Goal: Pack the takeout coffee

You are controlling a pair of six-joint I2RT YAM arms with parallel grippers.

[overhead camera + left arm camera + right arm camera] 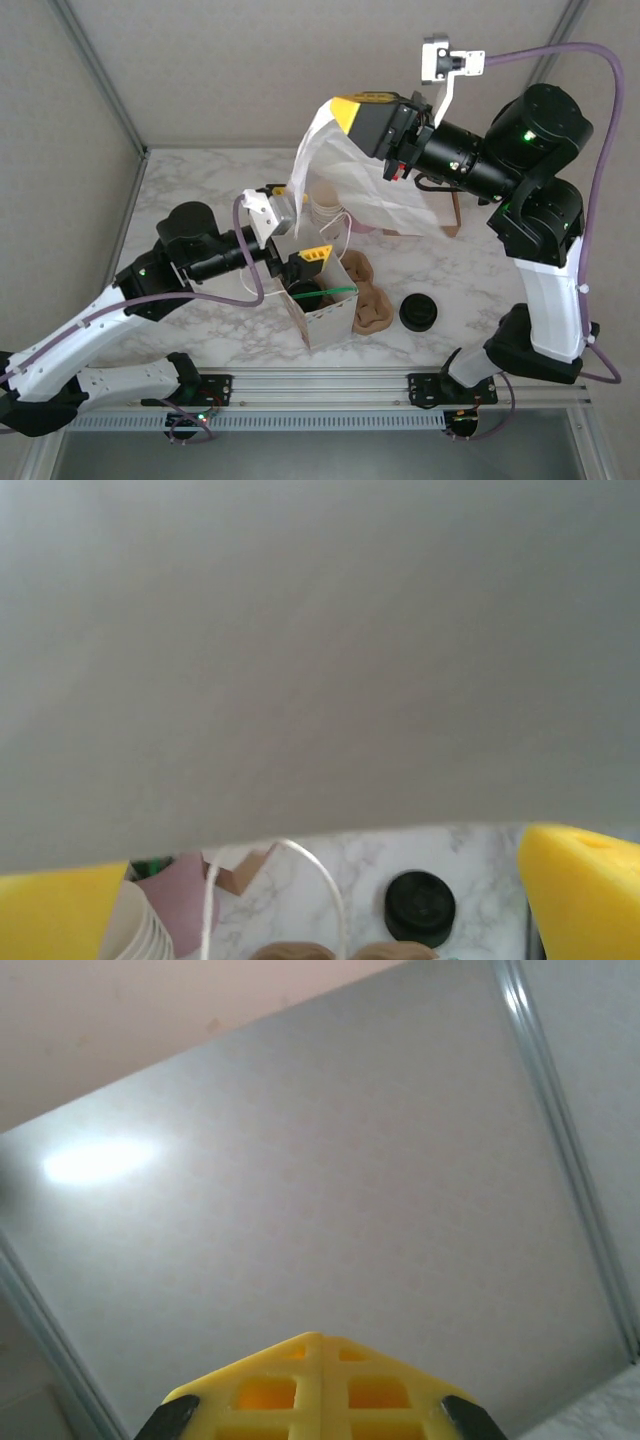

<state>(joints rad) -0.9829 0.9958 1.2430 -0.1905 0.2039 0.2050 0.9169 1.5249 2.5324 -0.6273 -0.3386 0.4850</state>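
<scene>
- The takeout coffee [307,296] sits down inside the white paper bag [335,165]. Its dark lid is hard to see.
- The left gripper [308,262] hangs just over it, fingers spread wide.
- The right gripper [362,112] pinches a thin white sheet, up high.

I see my marble table [200,195] carrying an open white paper bag [335,325], a brown pulp carrier [372,312] just beside it, a black lid stack [418,313] nearby and stacked cream cups [326,210].
</scene>
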